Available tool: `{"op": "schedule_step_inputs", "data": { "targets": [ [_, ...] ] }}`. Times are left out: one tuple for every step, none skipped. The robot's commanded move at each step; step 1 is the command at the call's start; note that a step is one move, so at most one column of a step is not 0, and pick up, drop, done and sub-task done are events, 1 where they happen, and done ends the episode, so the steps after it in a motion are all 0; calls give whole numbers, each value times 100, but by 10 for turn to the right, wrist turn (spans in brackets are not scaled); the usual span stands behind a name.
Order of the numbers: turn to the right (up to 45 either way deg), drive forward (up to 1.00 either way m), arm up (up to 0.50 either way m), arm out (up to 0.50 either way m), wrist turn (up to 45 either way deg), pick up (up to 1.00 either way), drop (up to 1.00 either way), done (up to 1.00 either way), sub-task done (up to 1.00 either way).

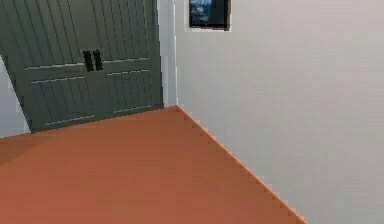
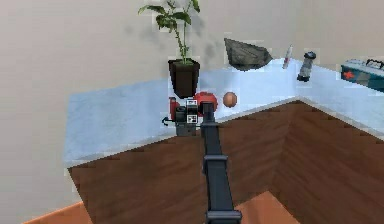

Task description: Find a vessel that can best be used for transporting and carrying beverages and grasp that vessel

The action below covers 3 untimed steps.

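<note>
Ahead, dark double doors (image 1: 85, 62) stood in the far wall above a red-brown floor. Out to the side ran the pale-topped bench (image 2: 110, 115), carrying a potted plant (image 2: 180, 45), a grey bowl-like lump (image 2: 245, 53) and a teal box (image 2: 362, 72). The tool (image 2: 172, 113) sat over the bench's near part beside a red thing (image 2: 205, 100) and a small brown ball (image 2: 229, 99). I could not tell how its fingers were set, or whether it held anything. The likeliest vessel, an upright bottle (image 2: 307, 66) with a dark cap and a greyish middle, stood far right on the bench, well apart from the tool. It looked stiff, light, smooth-sided and easy to topple, so I would take it around the mid-body.
</note>
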Motion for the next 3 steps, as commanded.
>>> {"op": "schedule_step_inputs", "data": {
  "targets": [
    [0, 0, 0, 0, 0, 100, 0, 0, 0],
    [0, 0, 10, 0, 0, 0, 0, 0, 0],
    [0, 0, 0, 0, 0, 0, 0, 100, 0]
  ]
}}
